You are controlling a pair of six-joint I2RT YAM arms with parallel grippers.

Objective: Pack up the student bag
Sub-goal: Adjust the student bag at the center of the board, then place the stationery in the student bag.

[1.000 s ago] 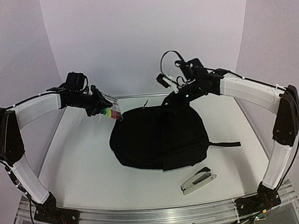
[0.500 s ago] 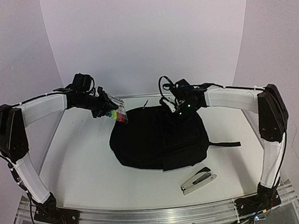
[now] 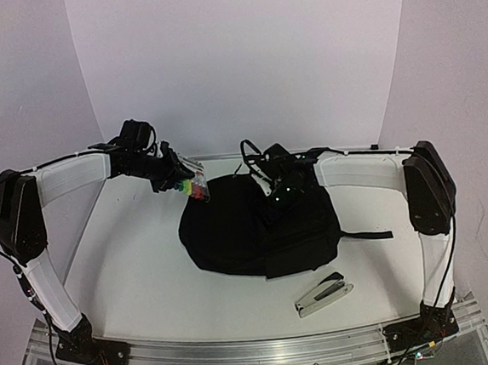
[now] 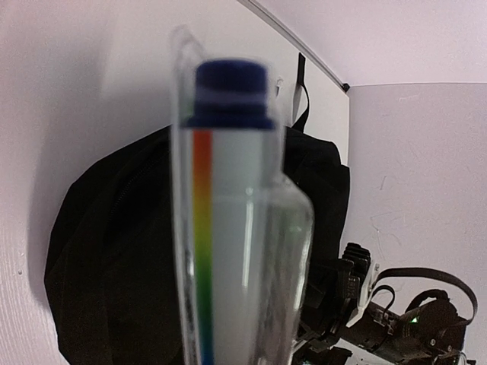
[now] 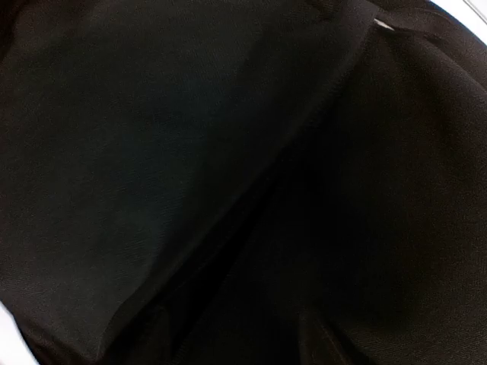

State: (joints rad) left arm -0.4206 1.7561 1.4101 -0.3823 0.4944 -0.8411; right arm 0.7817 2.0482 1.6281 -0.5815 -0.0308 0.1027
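Right claw point(image 3: 272, 200) dropped onto student bag point(image 3: 227, 235); left claw point(image 3: 177, 176) w/ marker pack point(image 3: 196, 186).

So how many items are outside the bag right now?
2: the stapler on the table near the bag; the marker pack in the left gripper. Others may hide inside.

White table point(image 3: 133, 278) with a black bag point(image 3: 240, 230) and a stapler point(image 3: 322, 294) on it.
The bag lies flat around the middle of the table, one strap point(image 3: 368, 236) trailing out to the right. The silver and black stapler lies closed nearer the front edge, right of centre, close to the bag but apart from it.
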